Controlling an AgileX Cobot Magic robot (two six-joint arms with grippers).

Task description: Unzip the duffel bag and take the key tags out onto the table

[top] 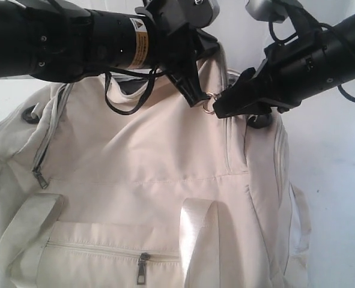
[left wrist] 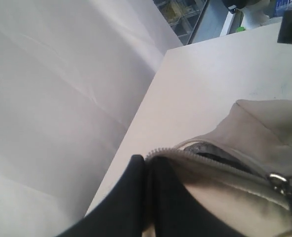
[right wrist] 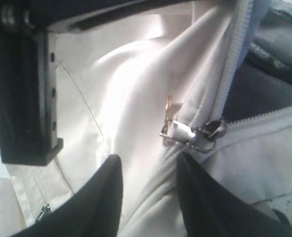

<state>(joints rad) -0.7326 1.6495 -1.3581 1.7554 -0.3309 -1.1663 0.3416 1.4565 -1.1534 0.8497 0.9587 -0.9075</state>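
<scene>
- Lying on the white surface (top: 339, 180), the cream-white fabric duffel bag (top: 153, 174) overfills the exterior view, with black arms (top: 57, 36) crossing its top.
- Left end effector (left wrist: 146, 173) pinches bag fabric at the zip's end.
- Right end effector (right wrist: 149, 163) is spread astride the zip seam, near the metal zipper pull (right wrist: 192, 136).
- Dark grey lining (right wrist: 279, 84) shows; contents hidden.

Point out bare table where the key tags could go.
Bare table lies right of the bag, and a smaller strip past its left end. Crowded: the bag's top, where the left gripper and right gripper meet at the zipper pull.
</scene>
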